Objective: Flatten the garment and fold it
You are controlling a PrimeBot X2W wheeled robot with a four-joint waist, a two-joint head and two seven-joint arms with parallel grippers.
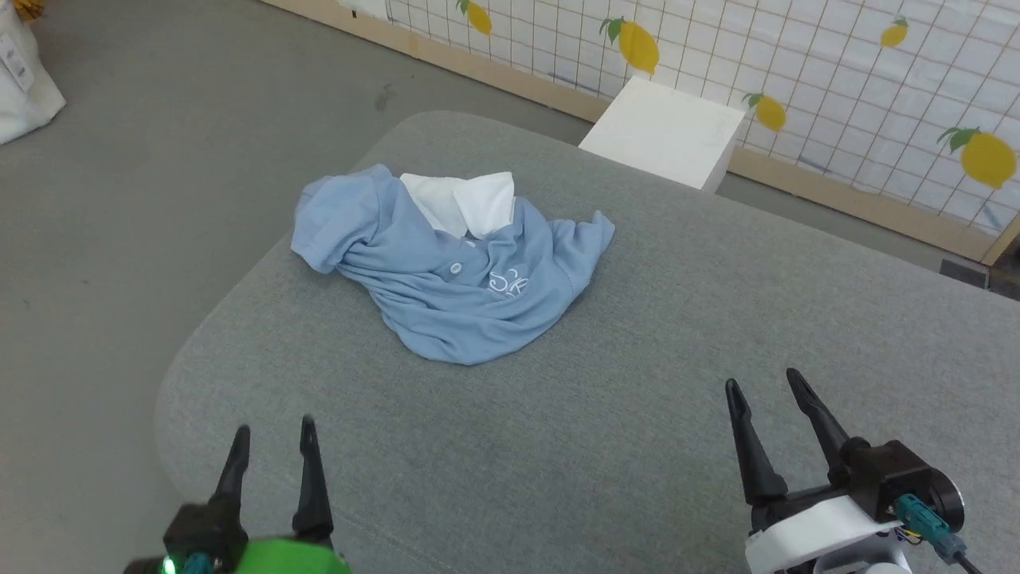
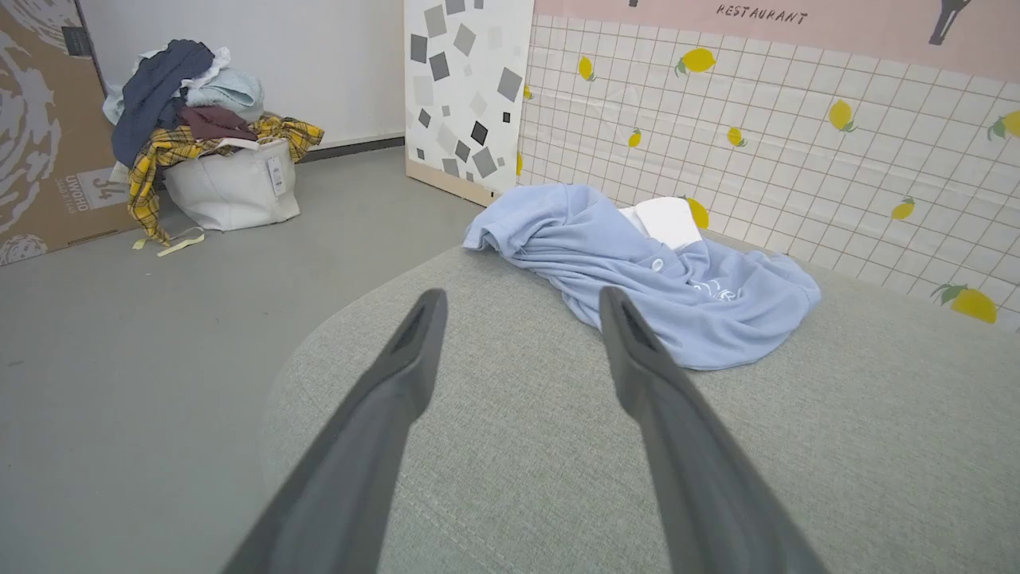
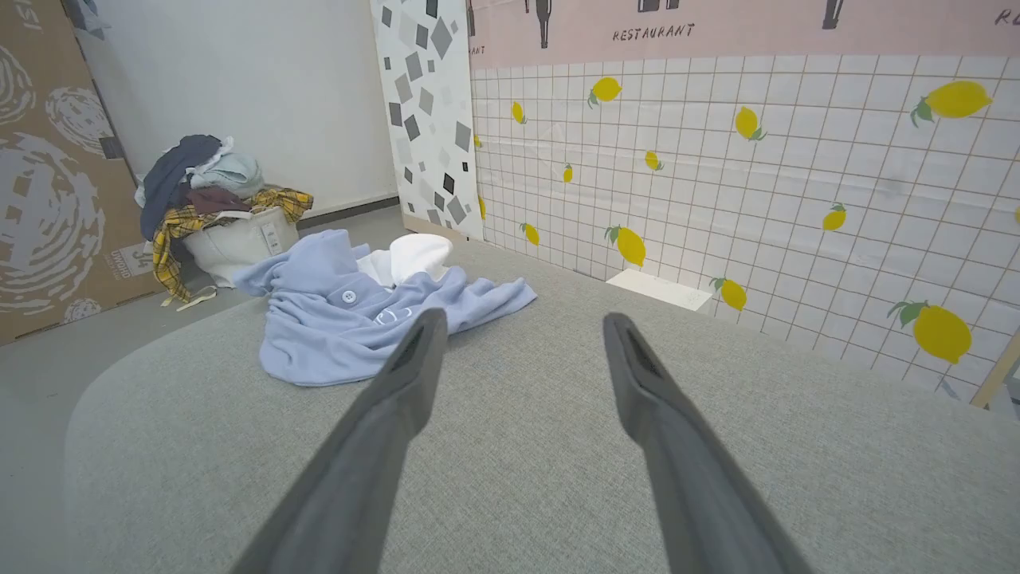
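The left pincer (image 1: 275,426) hangs at 7 o'clock in the head view, its 2 fingers spread wide with nothing between them; the right pincer (image 1: 763,381), at 5 o'clock, is spread just as wide and equally empty; both are well apart from the cloth. The garment (image 1: 462,287) lies crumpled on the grey worktop (image 1: 637,359), at about 1 o'clock from the left pincer and 10 o'clock from the right. Its white collar (image 1: 470,203) sits at the heap's 12 o'clock, and 1 sleeve (image 1: 327,219) is bunched at 10 o'clock, close to the worktop's rounded edge.

The likely trouble is that edge: a tug toward 9 o'clock could slide the shirt onto the floor. The folds overlap, so a pinch may catch several layers at once and the shirt would bunch rather than spread.

A pink strip (image 3: 717,24) above the lemon tiles reads "RESTAURANT"; the cardboard (image 2: 40,119) shows "34", with smaller print too blurred to read; the chest logo (image 1: 508,281) is white cursive and illegible.
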